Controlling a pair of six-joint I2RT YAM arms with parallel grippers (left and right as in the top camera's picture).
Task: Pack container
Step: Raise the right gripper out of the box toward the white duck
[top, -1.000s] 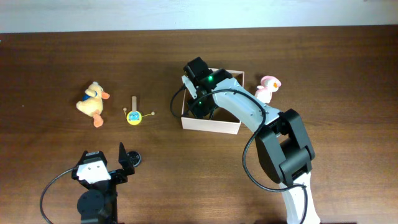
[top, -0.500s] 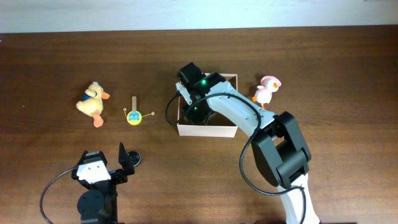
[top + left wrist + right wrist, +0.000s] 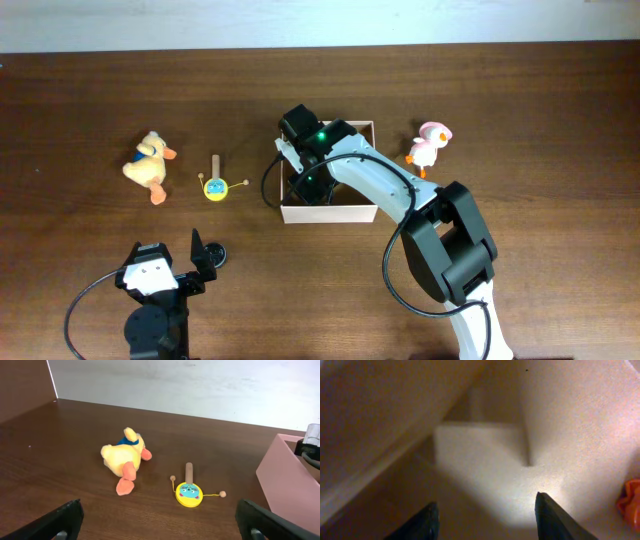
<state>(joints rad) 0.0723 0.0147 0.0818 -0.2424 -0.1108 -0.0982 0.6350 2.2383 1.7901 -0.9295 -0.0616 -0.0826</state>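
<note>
Mid-frame inside the container [image 3: 330, 212], the right claw [image 3: 487, 520] was seen spread, empty. Its light, stiff rim was judged best pinched.

I work over a table [image 3: 560, 250] of dark brown wood. Its grain runs left to right, and it fills nearly the whole overhead view. Along its far edge lies a pale strip, the wall [image 3: 300, 20], off-white and plain. From my left wrist the same wall looks faintly mottled with grey and meets the tabletop in a straight line. At the left end a brown panel [image 3: 22, 385] stands upright against it, with a thin white edge between the two. The light is soft and even — only a dull sheen on the wood, with no hard shadows.
</note>
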